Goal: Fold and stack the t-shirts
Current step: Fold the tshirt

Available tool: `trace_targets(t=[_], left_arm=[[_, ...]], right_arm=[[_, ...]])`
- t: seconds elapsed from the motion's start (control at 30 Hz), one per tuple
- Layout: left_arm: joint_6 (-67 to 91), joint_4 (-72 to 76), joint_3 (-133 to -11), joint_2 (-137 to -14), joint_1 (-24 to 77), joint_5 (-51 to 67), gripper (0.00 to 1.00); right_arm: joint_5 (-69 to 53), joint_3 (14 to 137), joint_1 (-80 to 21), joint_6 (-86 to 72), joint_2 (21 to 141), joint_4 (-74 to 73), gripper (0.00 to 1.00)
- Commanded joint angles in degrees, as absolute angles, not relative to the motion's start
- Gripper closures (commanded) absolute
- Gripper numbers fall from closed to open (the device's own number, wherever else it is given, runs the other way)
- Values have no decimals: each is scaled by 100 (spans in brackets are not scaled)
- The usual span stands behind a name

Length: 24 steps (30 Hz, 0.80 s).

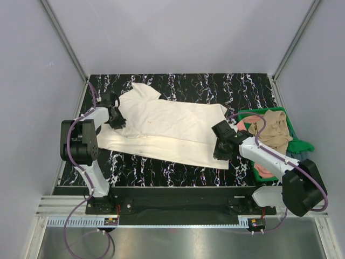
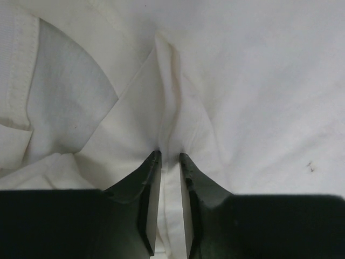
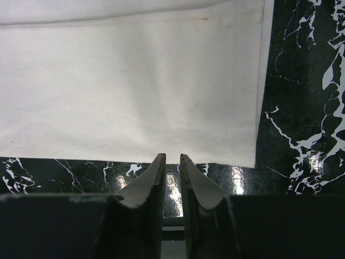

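A large cream t-shirt (image 1: 167, 129) lies spread across the black marble table (image 1: 215, 86). My left gripper (image 1: 117, 120) is at its left end and is shut on a pinched ridge of the cream cloth (image 2: 259, 81), which sits between the fingertips (image 2: 170, 154). My right gripper (image 1: 220, 151) is at the shirt's right near corner, its jaws nearly closed and empty above the hem edge (image 3: 135, 81). A tan shirt (image 1: 274, 132) is heaped in the bin, with salmon-pink cloth (image 1: 242, 127) at its left edge.
The green plastic bin (image 1: 259, 171) stands at the table's right edge, close behind my right arm. Green and grey-blue cloth (image 1: 299, 151) hangs off the bin's right side. Grey walls enclose the table on three sides.
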<state>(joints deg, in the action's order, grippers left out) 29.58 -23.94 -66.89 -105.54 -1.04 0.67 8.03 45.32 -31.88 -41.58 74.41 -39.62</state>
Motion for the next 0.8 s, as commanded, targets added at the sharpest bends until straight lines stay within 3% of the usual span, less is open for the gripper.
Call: trace_targets(t=[0.0,0.17,0.33,0.4,0.77], left_arm=[[2909,-2188,-6899,-10503,-26,97,79],[2848,-2258,-7031,-10441,-26,140,99],[2821,-2592,-7321,-10415,140,-148,94],[2804,-2637,-7339,-10380,149,-211,100],[2866,-2541,-7769,-10406,325,412,100]], right_arm=[[949,4518,-3234,-4122,7330,-3797,76],[1037,4553,-3234,-4008,7392,-3797,76],[1064,4570,-3226,-3990,7356,-3814,76],[1037,4570,-3234,-4017,7357,-3823,76],[958,4491,-3234,-4069,7181,-3858,76]])
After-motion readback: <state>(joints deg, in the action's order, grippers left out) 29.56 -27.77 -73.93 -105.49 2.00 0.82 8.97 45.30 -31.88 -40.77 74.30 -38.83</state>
